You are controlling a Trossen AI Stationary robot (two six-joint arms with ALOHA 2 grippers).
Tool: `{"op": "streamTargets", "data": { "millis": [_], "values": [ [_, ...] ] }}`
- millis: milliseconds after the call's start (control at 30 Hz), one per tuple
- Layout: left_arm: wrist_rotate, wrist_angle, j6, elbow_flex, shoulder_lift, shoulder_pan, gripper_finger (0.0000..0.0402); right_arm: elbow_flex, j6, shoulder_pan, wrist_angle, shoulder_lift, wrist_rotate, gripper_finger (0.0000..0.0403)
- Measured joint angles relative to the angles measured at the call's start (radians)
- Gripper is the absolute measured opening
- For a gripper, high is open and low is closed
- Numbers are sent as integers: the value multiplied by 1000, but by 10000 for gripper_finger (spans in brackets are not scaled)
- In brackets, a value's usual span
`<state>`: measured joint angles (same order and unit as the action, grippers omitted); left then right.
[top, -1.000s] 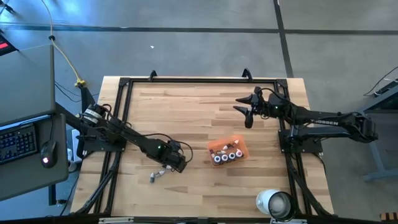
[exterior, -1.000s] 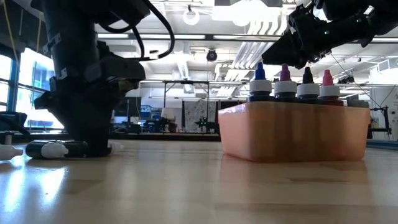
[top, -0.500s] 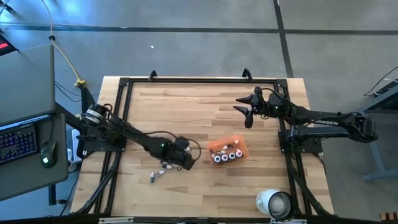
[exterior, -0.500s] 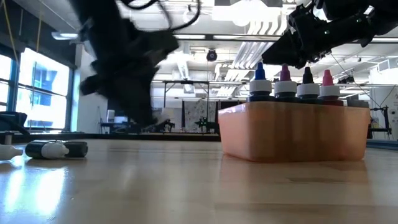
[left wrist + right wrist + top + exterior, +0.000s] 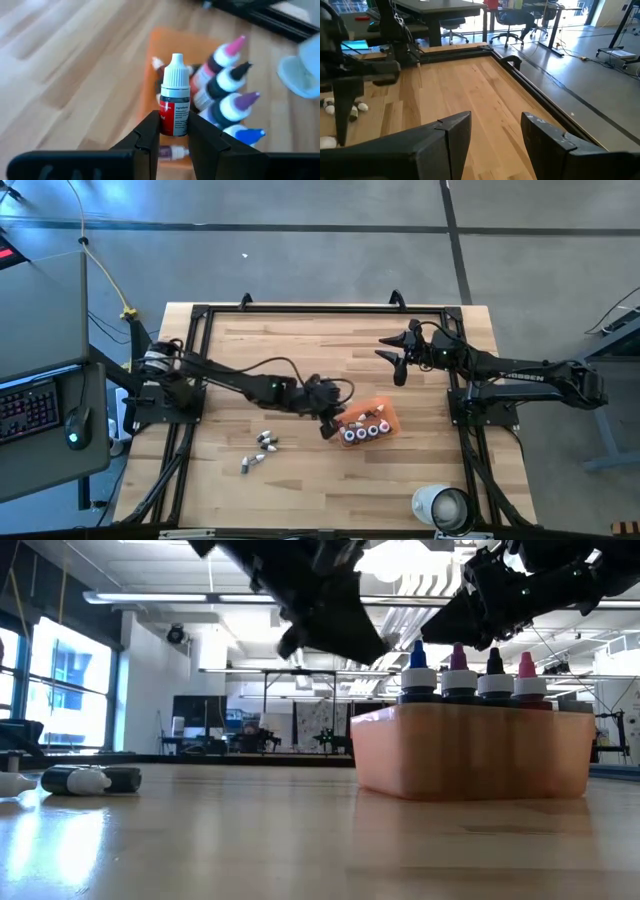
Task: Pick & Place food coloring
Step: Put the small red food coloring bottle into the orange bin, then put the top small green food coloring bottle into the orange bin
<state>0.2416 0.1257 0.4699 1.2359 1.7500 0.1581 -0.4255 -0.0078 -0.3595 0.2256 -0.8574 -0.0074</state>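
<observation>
My left gripper hangs above the left rim of the orange tray, shut on a small food coloring bottle with a white cap and a red label. Several more food coloring bottles stand in the tray, their coloured caps showing above its wall. A few loose bottles lie on their sides on the table nearer the front left. My right gripper waits open above the far right of the table. My left gripper pinches the bottle's lower body, at the red label, between its two fingers. The fingers come slanting down from the table's left. The bottle is lifted clear, and its white cap points away from the gripper toward the tray.
A big white cup stands at the table's front right. A black frame runs along the table's edges. Bare wood lies between the loose bottles and the tray.
My left gripper has risen from the loose bottles at the front left and travelled toward the table's right, up to the tray, rolling its wrist on the way. The white-capped bottle has come along, lifted clear of the table.
</observation>
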Motion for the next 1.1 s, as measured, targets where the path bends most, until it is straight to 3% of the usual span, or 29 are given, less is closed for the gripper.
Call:
{"op": "streamTargets", "data": {
  "millis": [133, 433, 667, 1100],
  "values": [
    [-38, -80, -24, 3, 43, -10, 76, 0, 0, 0, -2, 0, 0, 167],
    [-53, -80, -23, -4, 137, -10, 76, 0, 0, 0, -4, 0, 0, 167],
    [-52, -73, -91, -3, 136, -9, 78, 0, 0, 0, -4, 0, 0, 167],
    [-54, -36, -126, 22, 125, -9, 161, 0, 0, 0, -4, 0, 0, 167]
  ]
}}
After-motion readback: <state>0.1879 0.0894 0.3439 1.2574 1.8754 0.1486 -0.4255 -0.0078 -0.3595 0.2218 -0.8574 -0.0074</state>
